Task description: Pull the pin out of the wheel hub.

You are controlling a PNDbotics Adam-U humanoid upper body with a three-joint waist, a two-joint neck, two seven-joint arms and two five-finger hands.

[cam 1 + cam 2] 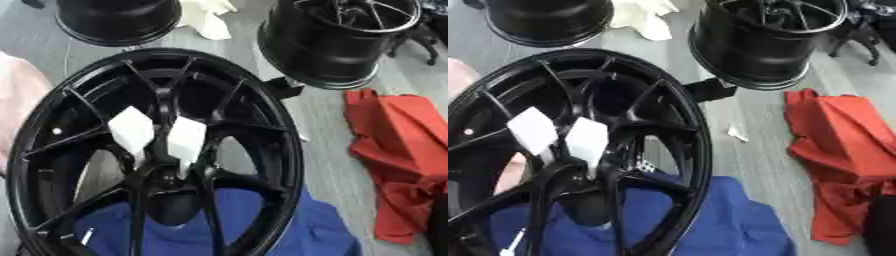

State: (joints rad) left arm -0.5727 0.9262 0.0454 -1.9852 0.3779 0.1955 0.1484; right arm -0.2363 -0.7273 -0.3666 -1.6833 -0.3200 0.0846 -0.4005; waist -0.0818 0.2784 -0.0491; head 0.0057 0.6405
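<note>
Hub: we see the black wheel hub [157, 150] filling lower left, two white tags [131, 129] on its spokes
Around: two more black wheels [337, 40] at top, red cloth [398, 150] right, blue cloth [306, 225] beneath
Surface: grey floor [324, 125]
Fingers: we cannot tell, no hands show

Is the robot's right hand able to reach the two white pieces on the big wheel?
Probably: the white pieces stand uncovered at the wheel's middle, but the right hand isn't in view, so I'm unsure.

Wheel hub [254, 125] on cloth [324, 225] in front, two wheels [328, 45] behind
</note>
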